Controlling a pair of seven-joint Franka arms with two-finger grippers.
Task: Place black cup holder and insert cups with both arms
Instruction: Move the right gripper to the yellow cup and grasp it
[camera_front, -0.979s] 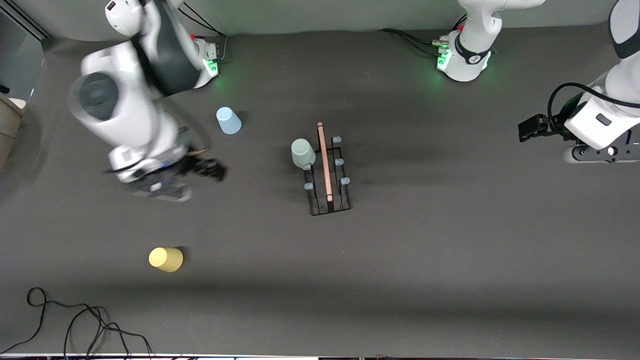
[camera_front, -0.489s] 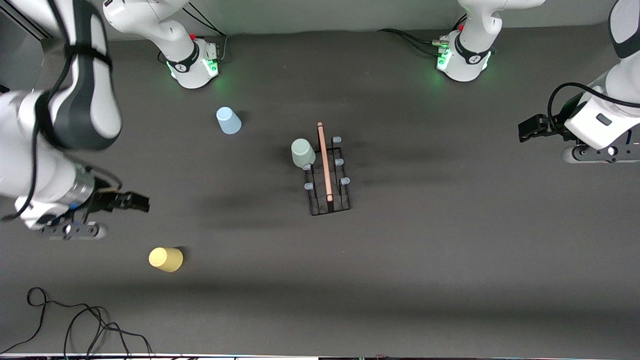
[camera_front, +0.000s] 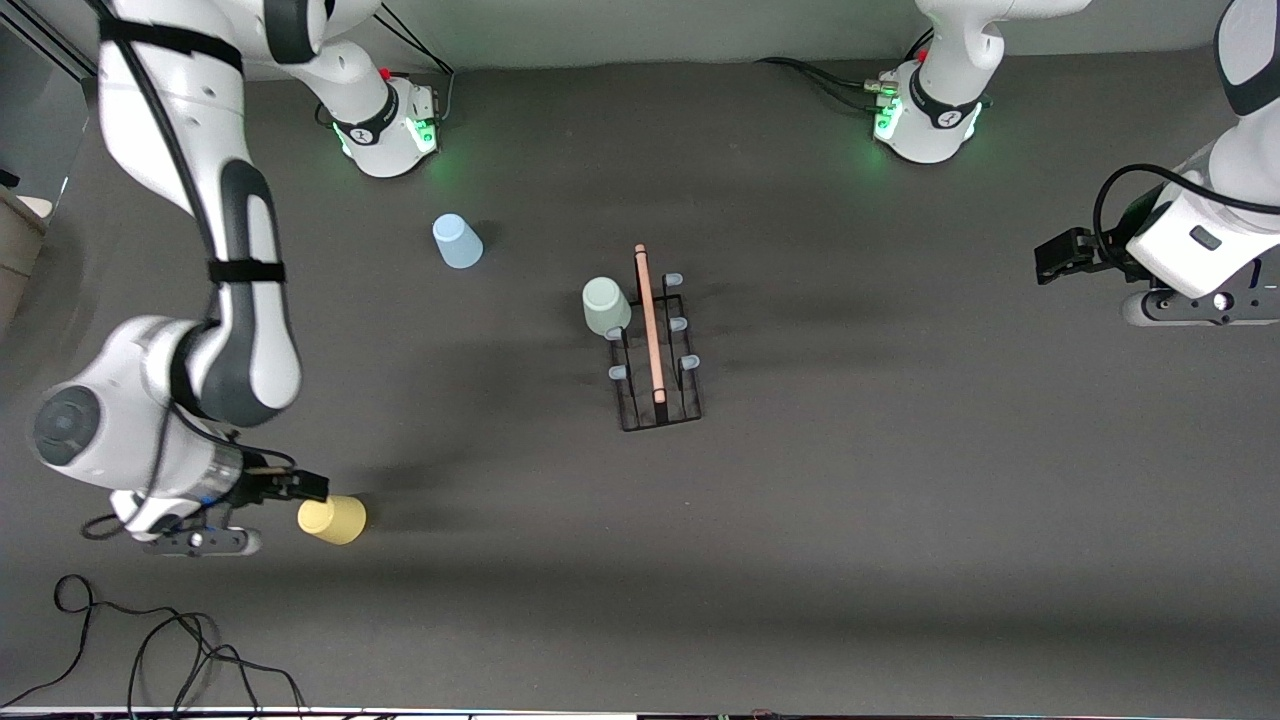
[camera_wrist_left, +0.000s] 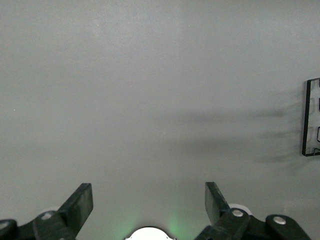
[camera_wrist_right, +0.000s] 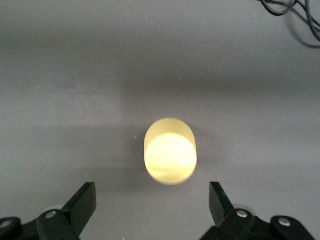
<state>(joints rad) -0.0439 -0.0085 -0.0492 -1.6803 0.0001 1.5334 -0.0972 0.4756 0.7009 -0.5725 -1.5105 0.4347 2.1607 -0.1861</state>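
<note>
The dark grey counter (camera_front: 900, 500) meets a pale wall (camera_front: 650, 30). The right wrist view shows the yellow cup (camera_wrist_right: 170, 151) lying just ahead of the right gripper (camera_wrist_right: 152, 200), jaws spread. The left gripper (camera_wrist_left: 148, 202) waits over bare counter, jaws spread too.

Dark grey table (camera_front: 900, 520), pale wall (camera_front: 650, 30), black cables (camera_front: 150, 650)

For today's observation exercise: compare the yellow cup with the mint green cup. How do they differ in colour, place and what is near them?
Colour: the yellow cup is yellow; the mint green cup is pale green.
Place: the yellow cup stands free on the table, nearer the front camera; the mint green cup sits on the black cup holder.
Company: the open right gripper is beside the yellow cup; no gripper is near the green one.
Both are small, plain tumblers.
</note>
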